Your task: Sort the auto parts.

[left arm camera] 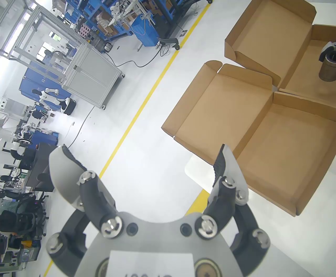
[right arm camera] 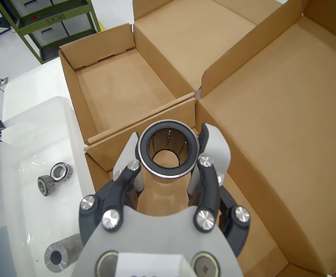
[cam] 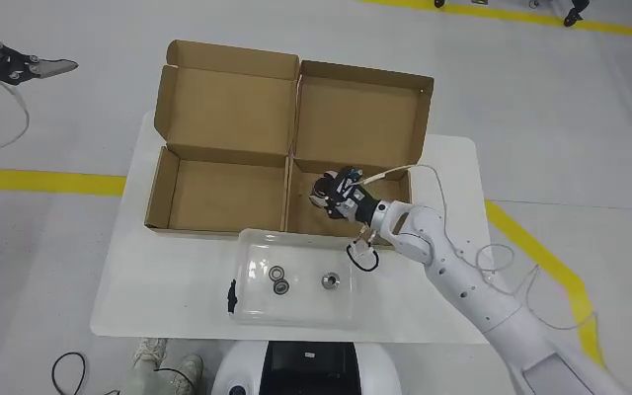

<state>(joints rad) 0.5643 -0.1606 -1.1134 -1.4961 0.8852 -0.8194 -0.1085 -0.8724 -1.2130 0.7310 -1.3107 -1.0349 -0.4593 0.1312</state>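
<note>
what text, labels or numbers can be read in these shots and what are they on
None reads whole.
Left-wrist label, on the plate behind the left gripper: digits cut off at the picture's edge, unreadable.
Right-wrist label behind the right gripper: cut off, unreadable.
Lettering on the green shelf rail: too blurred to read.
Bearing in the right gripper, cardboard boxes: no print.

The left brown cardboard box (cam: pixel 227 195) is open from above; its raised lid (cam: pixel 232 99) walls the far side, a clear plastic tray (cam: pixel 259 237) flanks part of the near wall.
</note>
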